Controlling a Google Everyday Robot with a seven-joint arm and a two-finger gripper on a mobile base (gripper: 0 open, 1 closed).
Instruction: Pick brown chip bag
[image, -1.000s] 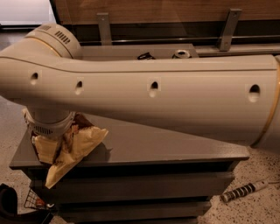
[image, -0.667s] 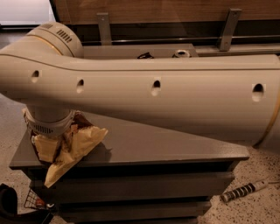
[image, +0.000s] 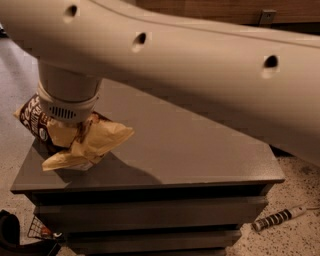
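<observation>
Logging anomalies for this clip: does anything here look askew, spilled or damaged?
The brown chip bag hangs crumpled and twisted above the left end of the cabinet, held by the end effector. Nothing looks spilled.

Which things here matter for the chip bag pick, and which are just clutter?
Job:
chip bag
gripper, holding the bag above the table's left end
table, under the bag

Lying about:
striped stick on the floor, right
wire basket on the floor, bottom left
</observation>
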